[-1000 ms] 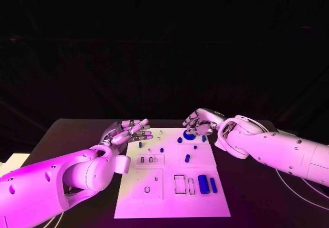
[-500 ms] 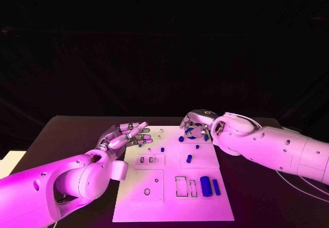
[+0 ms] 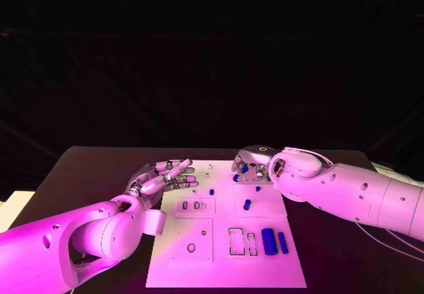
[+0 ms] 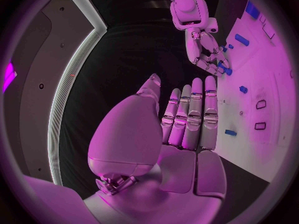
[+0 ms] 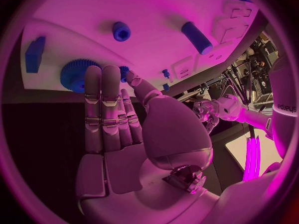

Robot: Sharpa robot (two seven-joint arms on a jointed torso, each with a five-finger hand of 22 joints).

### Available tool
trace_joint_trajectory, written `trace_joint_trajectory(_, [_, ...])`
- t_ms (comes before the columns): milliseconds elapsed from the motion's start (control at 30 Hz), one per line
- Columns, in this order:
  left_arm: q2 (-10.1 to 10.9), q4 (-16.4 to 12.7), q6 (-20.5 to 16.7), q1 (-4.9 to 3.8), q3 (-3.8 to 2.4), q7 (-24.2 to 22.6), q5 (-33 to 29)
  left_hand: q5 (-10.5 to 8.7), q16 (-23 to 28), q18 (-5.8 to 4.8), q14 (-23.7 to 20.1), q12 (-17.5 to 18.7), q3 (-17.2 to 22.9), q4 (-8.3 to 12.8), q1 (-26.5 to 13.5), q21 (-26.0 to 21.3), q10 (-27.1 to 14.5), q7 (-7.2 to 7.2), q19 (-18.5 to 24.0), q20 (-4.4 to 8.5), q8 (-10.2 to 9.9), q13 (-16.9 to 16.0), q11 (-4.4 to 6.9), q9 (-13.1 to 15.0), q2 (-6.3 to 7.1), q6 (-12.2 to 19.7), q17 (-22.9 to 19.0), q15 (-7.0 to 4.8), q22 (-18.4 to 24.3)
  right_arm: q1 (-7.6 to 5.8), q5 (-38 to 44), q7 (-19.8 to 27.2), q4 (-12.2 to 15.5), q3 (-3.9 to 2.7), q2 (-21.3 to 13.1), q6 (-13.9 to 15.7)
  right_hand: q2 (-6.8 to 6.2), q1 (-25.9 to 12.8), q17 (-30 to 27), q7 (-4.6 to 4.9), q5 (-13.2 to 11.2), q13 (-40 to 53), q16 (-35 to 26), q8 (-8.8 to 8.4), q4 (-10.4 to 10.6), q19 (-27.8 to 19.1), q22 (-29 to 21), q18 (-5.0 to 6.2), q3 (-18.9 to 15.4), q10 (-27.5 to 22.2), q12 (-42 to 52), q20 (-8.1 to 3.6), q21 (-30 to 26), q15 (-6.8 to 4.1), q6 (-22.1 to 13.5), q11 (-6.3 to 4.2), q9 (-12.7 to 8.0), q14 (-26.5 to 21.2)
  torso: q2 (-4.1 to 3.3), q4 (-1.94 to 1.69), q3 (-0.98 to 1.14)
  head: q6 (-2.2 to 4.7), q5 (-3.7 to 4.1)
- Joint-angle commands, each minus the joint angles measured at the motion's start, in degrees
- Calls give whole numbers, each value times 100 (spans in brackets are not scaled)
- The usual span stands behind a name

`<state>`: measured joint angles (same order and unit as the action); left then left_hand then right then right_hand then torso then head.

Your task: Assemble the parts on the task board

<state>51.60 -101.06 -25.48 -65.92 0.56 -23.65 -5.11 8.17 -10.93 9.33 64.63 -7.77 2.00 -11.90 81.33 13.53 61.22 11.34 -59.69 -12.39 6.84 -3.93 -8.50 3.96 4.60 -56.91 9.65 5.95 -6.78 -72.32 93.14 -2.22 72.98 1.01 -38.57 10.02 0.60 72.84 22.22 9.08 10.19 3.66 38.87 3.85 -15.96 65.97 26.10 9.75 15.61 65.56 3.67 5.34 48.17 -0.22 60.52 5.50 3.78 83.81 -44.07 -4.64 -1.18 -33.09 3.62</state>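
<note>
The white task board (image 3: 221,257) lies in the middle of the table. My right hand (image 3: 251,166) hovers low over its far edge, fingers straight and together (image 5: 106,109), their tips at a blue gear (image 5: 76,75). A blue block (image 5: 34,55), a short peg (image 5: 121,31) and a cylinder (image 5: 197,37) lie around it. My left hand (image 3: 169,175) floats at the board's far left edge with flat fingers (image 4: 190,114) and holds nothing. More blue parts: a small peg (image 3: 211,192), a short rod (image 3: 247,204) and two bars (image 3: 269,241) at the near right.
Rectangular slots (image 3: 235,241) and small holes (image 3: 191,248) are cut in the board's near half. The black table (image 3: 88,177) runs wide on both sides. In the left wrist view the right hand (image 4: 206,55) points down at the board (image 4: 268,84).
The camera has shifted a little. My right hand has turned and sunk lower over the blue gear, which it now largely covers. The left hand stays in its place.
</note>
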Motion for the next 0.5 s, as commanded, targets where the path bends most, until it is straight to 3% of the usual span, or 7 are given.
trace_joint_trajectory(33, [2, -24, 119, -9, -6, -10, -67, 36, -21, 117, 37, 18, 1, 39, 3, 16, 16, 7, -40, 20, -21, -3, -7, -6, -63, -18, 8, 0, 2, -4, 222, -84, 8, -2, 21, -260, 17, -29, 35, -12, -21, -7, 38, -1, -8, -44, 27, 75, 50, -11, -6, 0, 54, -1, 48, -19, 9, -36, -36, -13, 0, -2, 9])
trace_joint_trajectory(267, [11, -33, 137, -9, -6, 8, -74, 36, -21, 117, 37, 18, 1, 39, 3, 16, 16, 7, -40, 20, -21, -3, -7, -6, -63, -18, 8, 0, 2, -3, 302, -130, -16, -1, 55, -357, 70, -48, 153, -36, -71, -4, 179, 17, 10, -74, 113, 79, 163, 76, 4, -4, 195, -16, 165, -44, 18, -16, -72, -30, -9, -12, 22])
trace_joint_trajectory(367, [13, -31, 145, -9, -6, 18, -74, 36, -21, 116, 41, 22, 0, 43, 2, 17, 17, 8, -47, 21, -25, -3, -8, -6, -67, -20, 13, -1, 2, -2, 348, -148, -26, -1, 58, -374, 108, -50, 302, -55, -273, -5, 342, 18, 16, -89, 185, 79, 278, 152, 2, -12, 316, -29, 245, -62, 22, -1, -81, -31, -10, -21, 31])
trace_joint_trajectory(500, [15, -32, 152, -9, -6, 27, -75, 36, -21, 116, 41, 22, 0, 43, 2, 17, 17, 8, -47, 21, -25, -3, -8, -6, -67, -20, 13, -1, 2, -2, 381, -160, -33, -1, 63, -371, 150, -67, 554, -78, -359, 0, 566, 36, 46, -56, 357, 61, 367, 242, 11, -19, 477, -42, 340, -90, 33, 14, -96, -29, -12, -27, 22])
